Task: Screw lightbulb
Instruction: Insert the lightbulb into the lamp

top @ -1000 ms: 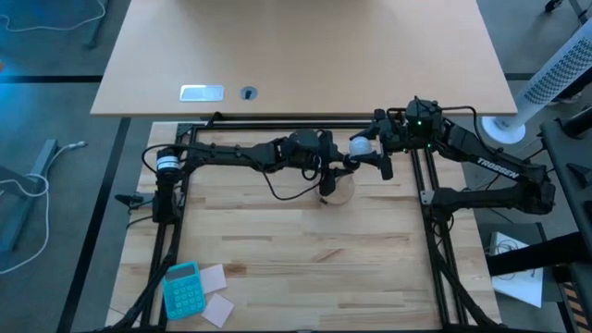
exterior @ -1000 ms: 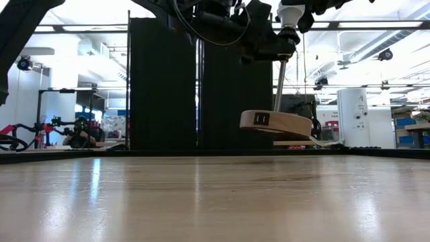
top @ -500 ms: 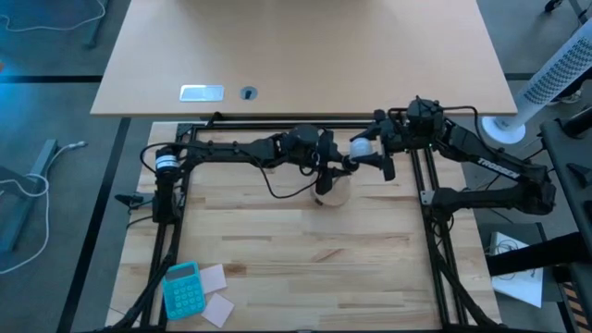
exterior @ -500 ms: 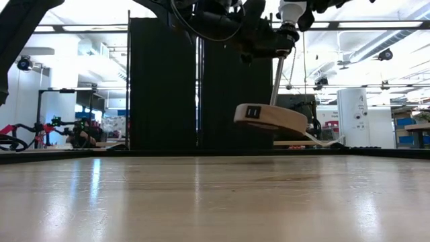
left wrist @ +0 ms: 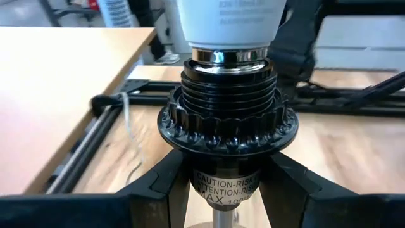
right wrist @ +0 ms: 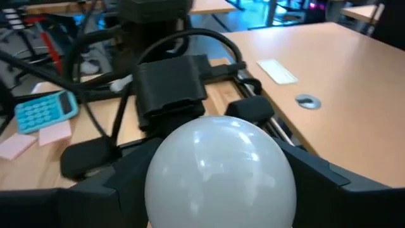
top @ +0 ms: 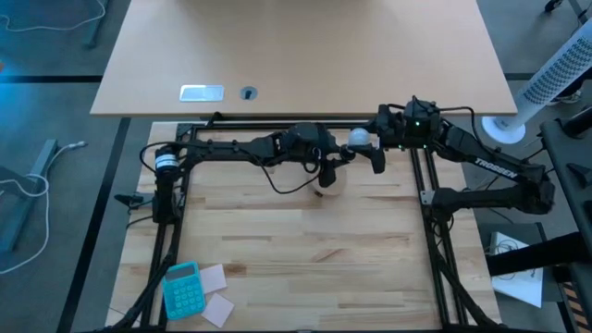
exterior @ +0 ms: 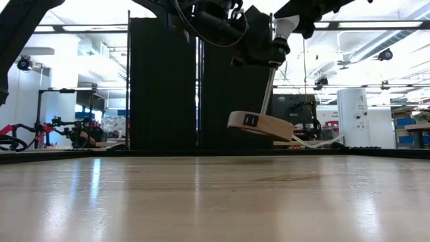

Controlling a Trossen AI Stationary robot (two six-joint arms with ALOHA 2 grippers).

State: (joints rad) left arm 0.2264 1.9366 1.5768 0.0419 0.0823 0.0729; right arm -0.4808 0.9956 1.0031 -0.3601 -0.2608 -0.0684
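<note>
Left claw (left wrist: 218, 190) clamped on black socket (left wrist: 226, 120), label reading "CAUTION-RISK"; right claw (right wrist: 218, 183) grips lightbulb (right wrist: 220, 171); right arm (top: 490, 166) marked "TROSSEN".

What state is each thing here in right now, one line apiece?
lightbulb: base seated in the socket, globe held by the right gripper.
black socket: gripped by the left gripper.
wooden stand: lifted off the table, tilted.
left gripper: shut on the socket.
right gripper: closed around the bulb.
</note>
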